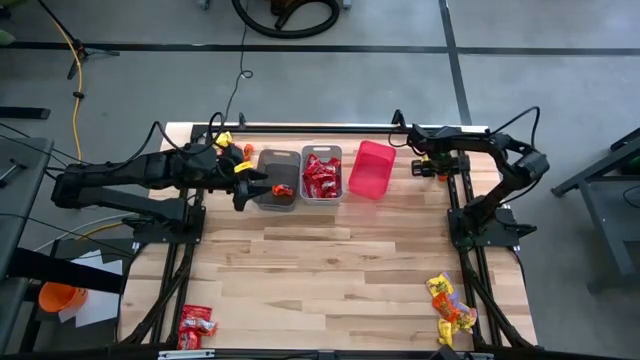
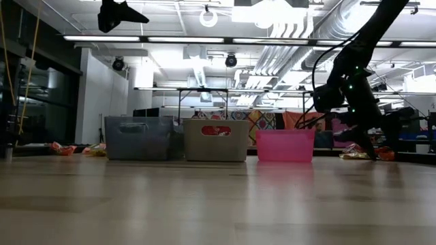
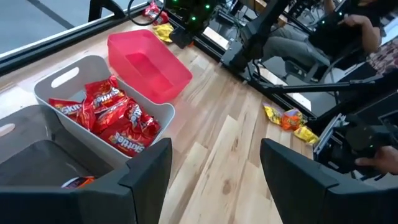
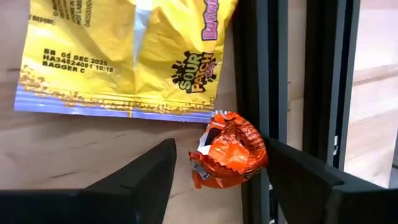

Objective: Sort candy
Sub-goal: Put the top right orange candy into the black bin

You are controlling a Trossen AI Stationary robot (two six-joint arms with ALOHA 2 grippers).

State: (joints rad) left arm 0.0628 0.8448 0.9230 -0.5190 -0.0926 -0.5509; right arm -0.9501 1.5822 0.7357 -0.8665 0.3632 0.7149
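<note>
Right gripper [image 4: 221, 165] low at table's far right edge, jaws apart around orange candy [image 4: 229, 158], one finger touching, not yet clamped. Yellow Sour Patch bag [image 4: 124, 56] just beside. Risk: candy jammed against black frame rail [image 4: 261, 74], may squirt out. Left gripper [image 3: 214, 177] half open, empty, above dark grey bin [image 1: 277, 180]. Three bins: dark grey, light grey [image 1: 322, 172], pink [image 1: 371, 168].

I count three rectangular plastic bins in a row: one dark grey [image 1: 277, 178], one light grey [image 1: 322, 172], one pink [image 1: 371, 168]. Dark grey bin holds one orange-wrapped candy [image 1: 283, 190]. Light grey bin holds a pile of red candy packets [image 3: 112, 115], roughly six; exact number unclear. Pink bin holds none. I see loose candy in four heaps on the wooden tabletop [image 1: 330, 260], one near each corner. Two dark robot arms.
</note>
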